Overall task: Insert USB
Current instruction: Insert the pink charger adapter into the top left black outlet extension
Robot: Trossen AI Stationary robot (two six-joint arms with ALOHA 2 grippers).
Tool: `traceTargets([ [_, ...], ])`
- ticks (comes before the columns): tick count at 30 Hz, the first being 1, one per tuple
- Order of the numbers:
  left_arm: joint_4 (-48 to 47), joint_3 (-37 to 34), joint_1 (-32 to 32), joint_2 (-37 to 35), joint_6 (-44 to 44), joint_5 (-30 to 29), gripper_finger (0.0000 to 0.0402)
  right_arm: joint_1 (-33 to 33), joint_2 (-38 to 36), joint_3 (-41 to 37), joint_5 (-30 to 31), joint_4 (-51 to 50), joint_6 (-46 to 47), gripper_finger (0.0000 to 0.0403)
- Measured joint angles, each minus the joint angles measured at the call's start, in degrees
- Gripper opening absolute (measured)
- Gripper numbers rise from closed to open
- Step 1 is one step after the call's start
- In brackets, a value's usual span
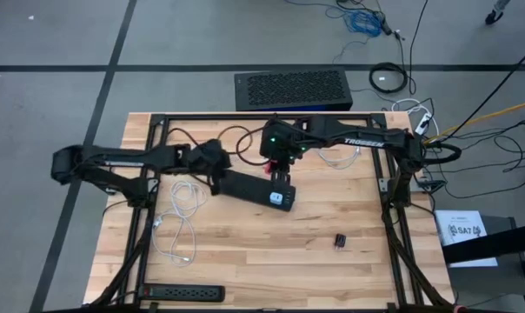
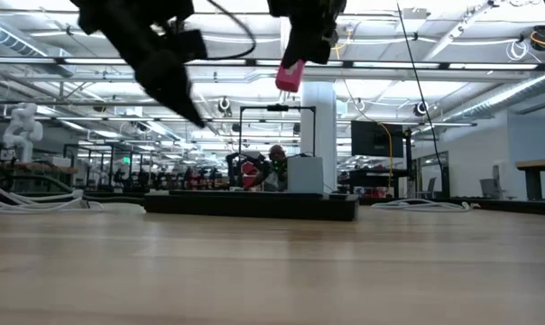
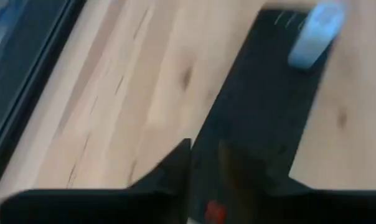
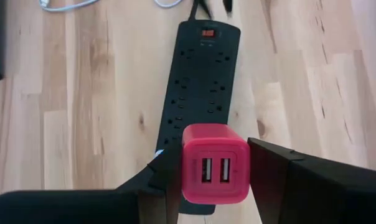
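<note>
Right gripper (image 4: 216, 171) clamped on red USB charger (image 4: 215, 163) — raised above black power strip (image 4: 200, 93), left gripper (image 1: 217, 167) at strip's switch end, grip unclear — bare wood around.

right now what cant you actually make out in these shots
- Left gripper: whether it grips the power strip; left wrist view is blurred, high view hides the fingers under the arm.
- Red USB charger: its prongs, hidden behind its body in the right gripper.
- Small dark object: too small in high view to identify.
</note>
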Motion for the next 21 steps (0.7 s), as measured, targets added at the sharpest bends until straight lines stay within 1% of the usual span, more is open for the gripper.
traceTargets([
  [3,-2.6,-2.1,0.1,-1.7,-4.7,-4.2,0.0024,-0.3,0.0,-2.6,-0.2,3.1,1.3,0.0116],
  [5,-3.1,-4.6,0.4,-2.1,-8.0,-5.6,0.0008,-0.3,0.2,-4.3,-0.2,5.5,2.2,0.0116],
  [8,-1.5,-8.8,1.3,-2.0,-12.6,-5.7,0.0008,-0.3,1.8,-5.2,-0.1,8.0,3.8,0.0116],
  [12,2.4,-13.6,2.0,-2.0,-18.2,-5.8,0.0004,-0.2,5.8,-5.3,0.0,10.3,6.2,0.0116],
  [17,5.5,-17.5,2.1,-2.0,-24.3,-5.3,0.0004,-0.2,10.5,-5.3,0.2,13.0,9.1,0.0116],
  [21,8.5,-20.0,2.1,-2.0,-27.2,-4.8,0.0003,0.2,12.8,-5.3,0.3,16.7,10.7,0.0116],
])
